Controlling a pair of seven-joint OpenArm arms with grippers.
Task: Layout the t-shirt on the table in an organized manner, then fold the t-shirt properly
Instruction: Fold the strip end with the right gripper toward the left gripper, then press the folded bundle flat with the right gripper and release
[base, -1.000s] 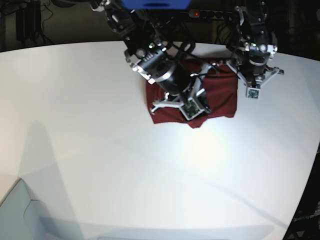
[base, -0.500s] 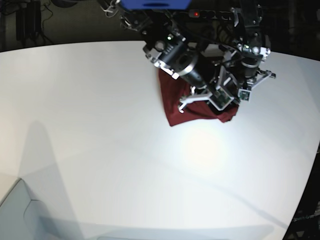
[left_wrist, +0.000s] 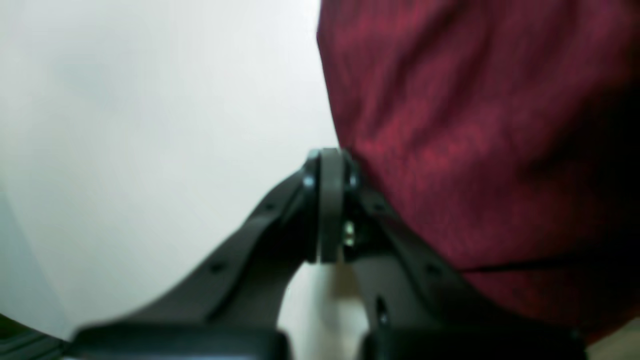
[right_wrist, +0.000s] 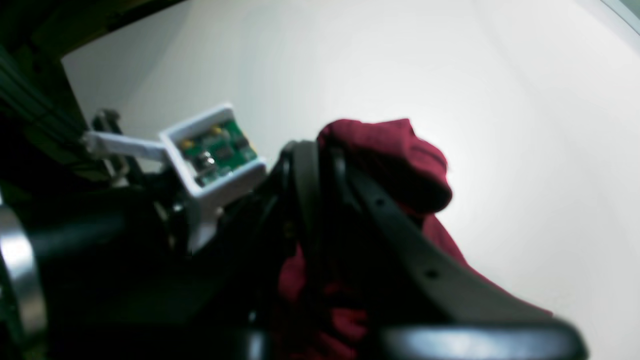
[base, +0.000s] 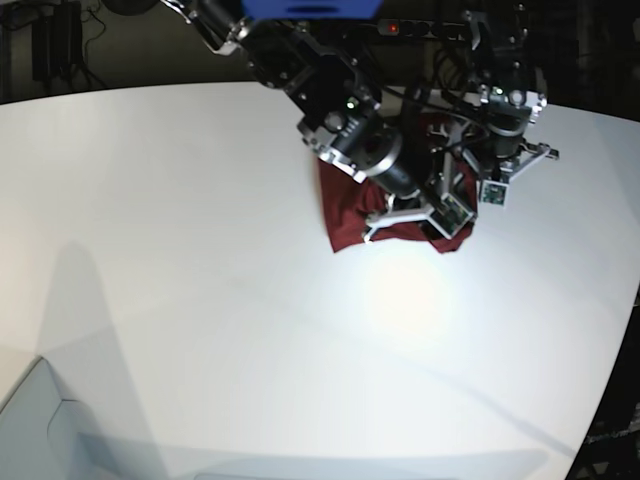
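Closest to us, our right gripper (right_wrist: 320, 150) is clamped on a bunched fold of the t-shirt (right_wrist: 400, 160), cloth bulging just past its tips and hanging below, probably so we can carry that edge across as a fold. Beyond it, our left gripper (left_wrist: 327, 165) is closed tight with the shirt pressed alongside it; whether it pinches an edge we cannot tell. Farther out, the white bench (base: 180, 250) lies under the shirt.

Robotics lab setting. Wide white desk (base: 180, 300) with curved edge, dark backdrop behind. Cables and a power strip (base: 420, 30) with a red light.
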